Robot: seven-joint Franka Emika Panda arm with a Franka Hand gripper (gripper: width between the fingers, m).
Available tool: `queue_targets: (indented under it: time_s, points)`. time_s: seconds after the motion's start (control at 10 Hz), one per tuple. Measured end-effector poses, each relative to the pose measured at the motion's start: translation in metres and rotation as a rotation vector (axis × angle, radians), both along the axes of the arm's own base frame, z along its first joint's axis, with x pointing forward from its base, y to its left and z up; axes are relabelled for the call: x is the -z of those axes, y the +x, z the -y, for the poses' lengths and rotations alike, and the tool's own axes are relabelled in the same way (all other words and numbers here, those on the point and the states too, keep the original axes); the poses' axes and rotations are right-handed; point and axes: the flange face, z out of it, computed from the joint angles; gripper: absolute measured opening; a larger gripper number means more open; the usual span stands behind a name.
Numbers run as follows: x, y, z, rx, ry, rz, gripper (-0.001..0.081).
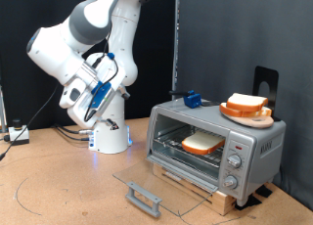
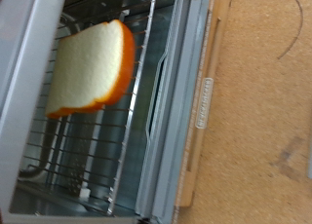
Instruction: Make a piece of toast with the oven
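Note:
The silver oven [image 1: 256, 145] stands at the exterior view's right with its glass door [image 1: 156, 182] folded down flat and the grey handle [image 1: 144, 198] at the front. One piece of toast [image 1: 202, 142] lies on the wire rack inside. The wrist view looks into the open oven and shows this slice [image 2: 93, 68] on the rack [image 2: 97, 161]. Two more, alike slices rest stacked on a pale pink plate [image 1: 243, 115] on top of the oven. My gripper [image 1: 95, 106] hangs in the air to the left of the oven, well away from it, holding nothing that I can see. Its fingers do not show in the wrist view.
A small blue object [image 1: 193, 99] lies on the oven's top near its left end. The oven's knobs [image 1: 235, 163] are at its right. The robot base [image 1: 110, 137] stands at the left on the cork tabletop [image 1: 59, 186]. A dark curtain hangs behind.

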Motion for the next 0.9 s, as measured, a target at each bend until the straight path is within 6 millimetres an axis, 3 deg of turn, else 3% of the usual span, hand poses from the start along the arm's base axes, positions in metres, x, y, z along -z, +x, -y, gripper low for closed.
queue_targets:
  time_s: [0.3,0.4,0.5,0.7,0.9]
  points:
    - [0.017,0.013,0.030,-0.016,0.047,-0.016,0.0809]
    - [0.017,0.012,0.029,-0.016,0.046,-0.017,0.0809]
    - [0.014,0.007,0.026,-0.062,0.079,-0.046,0.0809]
    - [0.011,-0.009,0.042,-0.097,0.107,-0.071,0.0809]
    - [0.027,-0.024,0.064,-0.107,0.120,-0.126,0.0809]
